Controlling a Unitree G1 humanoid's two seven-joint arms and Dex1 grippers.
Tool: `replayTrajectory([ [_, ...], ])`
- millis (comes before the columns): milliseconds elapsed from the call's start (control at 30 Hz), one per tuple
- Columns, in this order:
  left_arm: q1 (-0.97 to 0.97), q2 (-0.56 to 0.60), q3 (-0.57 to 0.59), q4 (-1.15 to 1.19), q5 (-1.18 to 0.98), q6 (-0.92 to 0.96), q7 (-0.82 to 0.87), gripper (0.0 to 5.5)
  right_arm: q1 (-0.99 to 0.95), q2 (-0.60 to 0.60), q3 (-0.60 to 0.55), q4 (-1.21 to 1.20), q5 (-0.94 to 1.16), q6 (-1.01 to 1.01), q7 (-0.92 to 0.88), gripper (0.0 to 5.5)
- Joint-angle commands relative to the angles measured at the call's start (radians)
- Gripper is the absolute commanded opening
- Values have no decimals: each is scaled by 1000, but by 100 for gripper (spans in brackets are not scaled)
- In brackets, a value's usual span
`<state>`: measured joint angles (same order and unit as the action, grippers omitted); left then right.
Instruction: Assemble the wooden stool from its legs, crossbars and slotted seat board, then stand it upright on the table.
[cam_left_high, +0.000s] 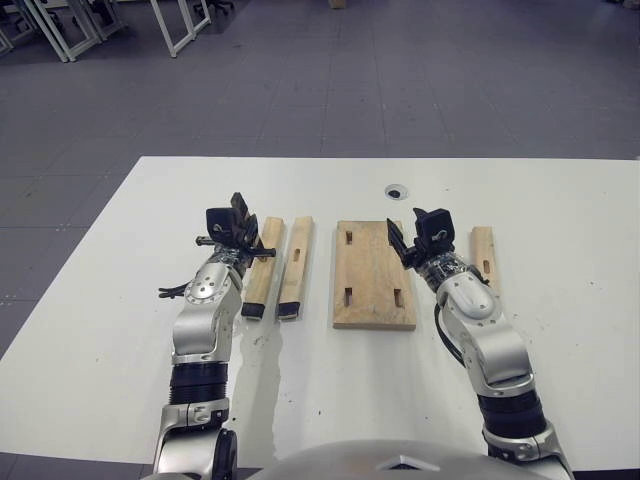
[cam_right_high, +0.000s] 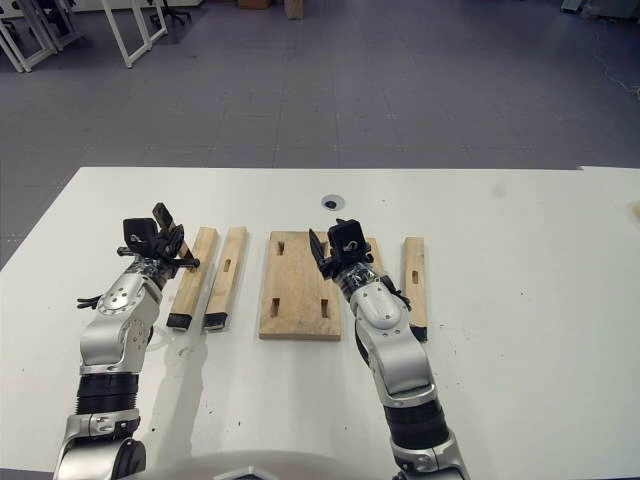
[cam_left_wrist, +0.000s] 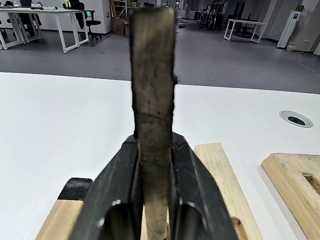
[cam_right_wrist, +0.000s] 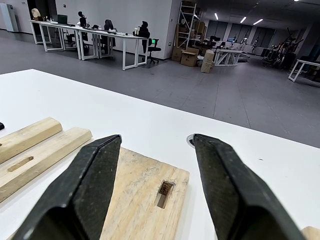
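White smooth tabletop carried a flat rectangular slotted seat board and pale squared wooden legs; right gripper gaped partway, left gripper pinched closed.

On the counter the slotted seat board lies in the middle, a cable port behind it. Left of it the outer leg and inner leg lie side by side, lengthwise like the board. A third leg lies apart on the board's right
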<state>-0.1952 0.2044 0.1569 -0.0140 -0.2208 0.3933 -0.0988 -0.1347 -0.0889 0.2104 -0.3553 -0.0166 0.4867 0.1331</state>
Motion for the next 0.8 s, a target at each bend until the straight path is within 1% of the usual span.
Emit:
replayTrajectory([
  [33, -16, -5, 0, -7, -3, 21, -4, 41, -14, 7, -2, 7, -7, -4, -4, 263],
  [400, 14, -7, -13, 55, 13, -8, -21, 41, -13, 7, -2, 10, -9, -7, -4, 263],
  [567, 35, 17, -24, 181, 46, -77, -53, 41, -16, 6, -5, 10, -8, -8, -2, 263],
  [667, 80, -1, -20, 241, 43, -109, -62, 41, -16, 5, -4, 5, -7, -5, 0, 263],
  [800, 136, -26, -25, 279, 39, -100, -60, 41, -13, 2, -6, -3, -5, 0, 3, 263],
])
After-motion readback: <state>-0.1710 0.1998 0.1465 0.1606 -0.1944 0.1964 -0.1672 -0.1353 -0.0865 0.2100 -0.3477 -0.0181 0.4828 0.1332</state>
